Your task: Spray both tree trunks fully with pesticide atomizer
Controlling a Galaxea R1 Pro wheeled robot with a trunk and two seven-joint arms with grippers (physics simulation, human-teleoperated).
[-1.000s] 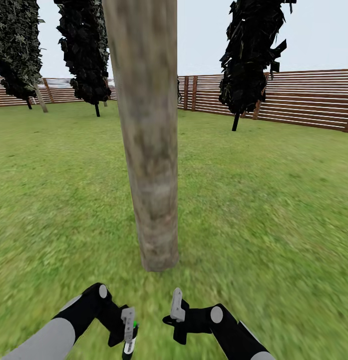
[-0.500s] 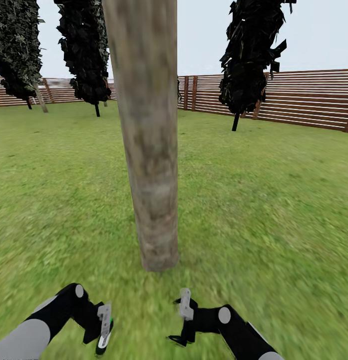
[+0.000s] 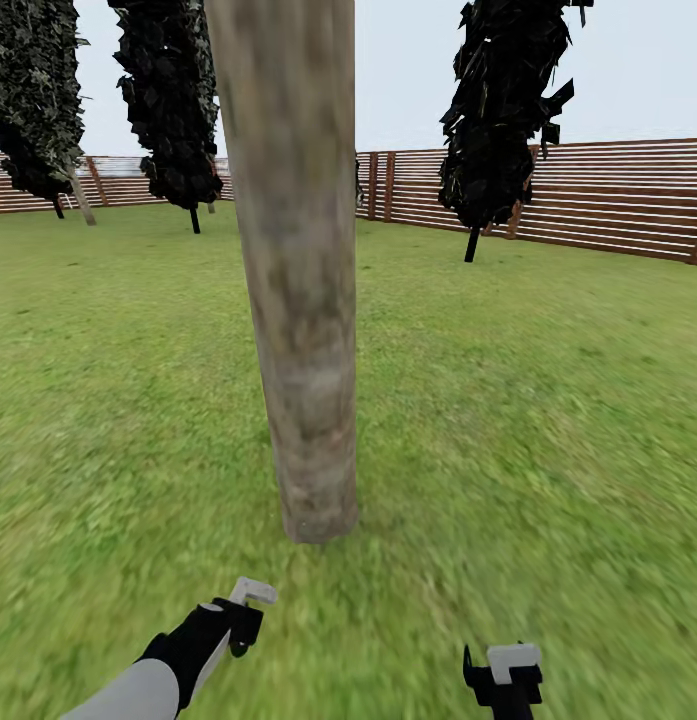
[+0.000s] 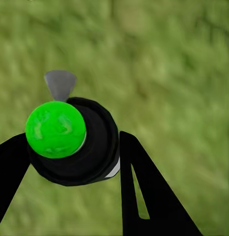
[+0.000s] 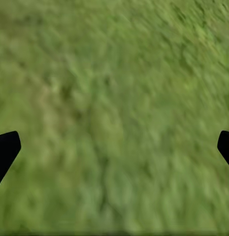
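Under me the ground is lawn (image 3: pixel 548 420), a soft, blurred green with small yellow flecks, flat and wide in every direction. My left gripper (image 4: pixel 75 162) is low at the near edge of the head view, at the end of a grey and black arm. Its two black fingers (image 4: pixel 144 187) are pinched on the pesticide atomizer (image 4: pixel 77 147), one on each side of the round black body. In the left wrist view the bottle shows a glossy bright green round top and a small grey wedge-shaped piece sticking out beside it, perhaps the nozzle, but I am not sure because it is blurred. Grass is behind the bottle.

My right gripper (image 3: pixel 508 672) is also low, well apart from the left one, with a pale square piece on a black body. In the right wrist view its dark fingertips (image 5: pixel 6 150) stand at the two opposite edges, spread wide, with grass between them.

Just ahead, between my two arms and a little further, the tree trunk (image 3: pixel 298 300) rises from the grass. It is a thick, smooth column, mottled grey-brown and beige, and it leans slightly.

Further back stand narrow dark trees (image 3: pixel 503 110) with ragged, blocky foliage on thin stems. Behind them a fence (image 3: pixel 608 195) of brown horizontal wooden slats closes the garden, under a pale, even sky (image 3: pixel 638 70).
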